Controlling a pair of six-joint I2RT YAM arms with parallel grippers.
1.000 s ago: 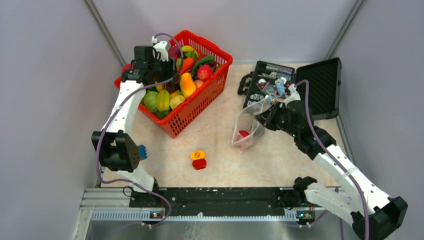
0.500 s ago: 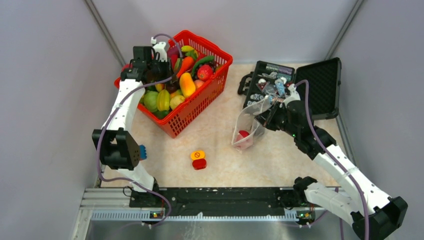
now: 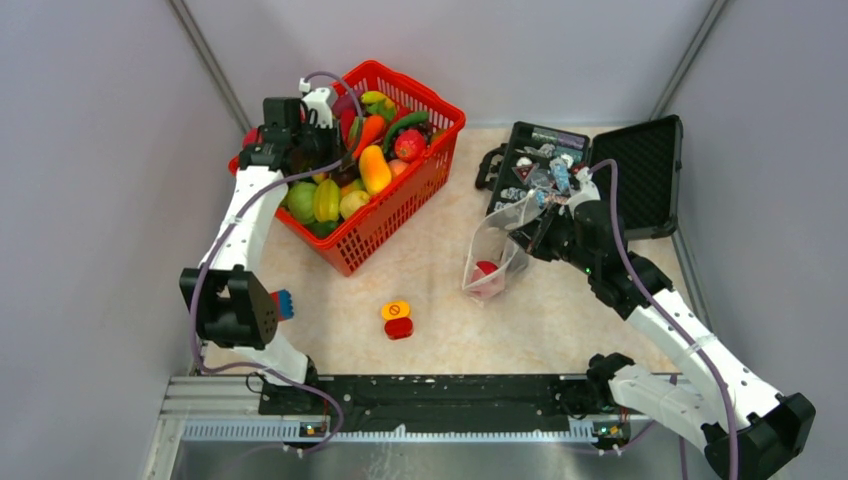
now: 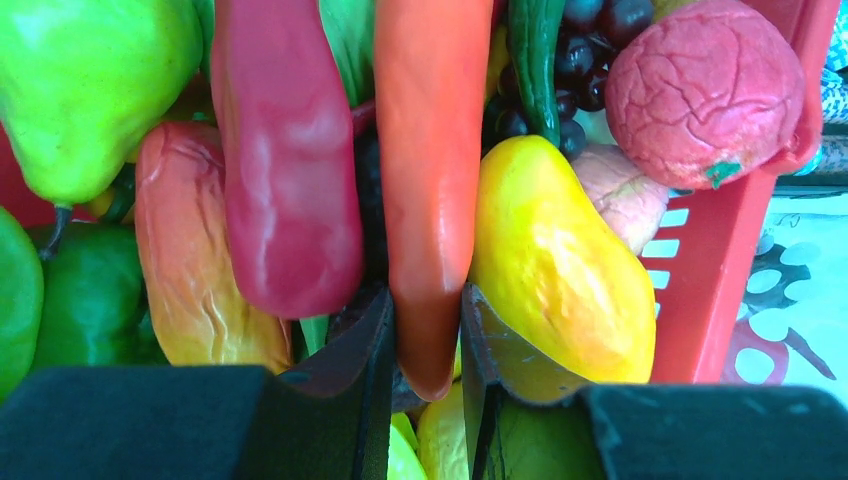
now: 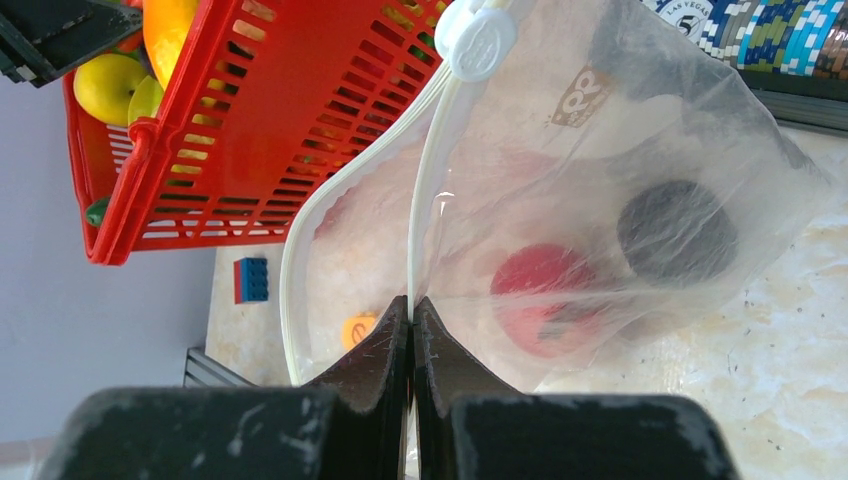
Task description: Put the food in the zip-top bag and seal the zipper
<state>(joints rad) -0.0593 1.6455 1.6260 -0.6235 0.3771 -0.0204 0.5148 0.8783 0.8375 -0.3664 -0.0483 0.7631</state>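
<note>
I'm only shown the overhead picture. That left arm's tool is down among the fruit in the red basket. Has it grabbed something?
Observer: Yes. Its wrist camera shows the left tool closed on the tip of a carrot.
Operator: And the right one, beside the bag?
Observer: The right tool is shut on the zipper, pinching the zip-top bag by its mouth edge.
Operator: Is the bag sealed?
Observer: No. The white slider sits at the end away from the tool, and the mouth gapes.
</note>
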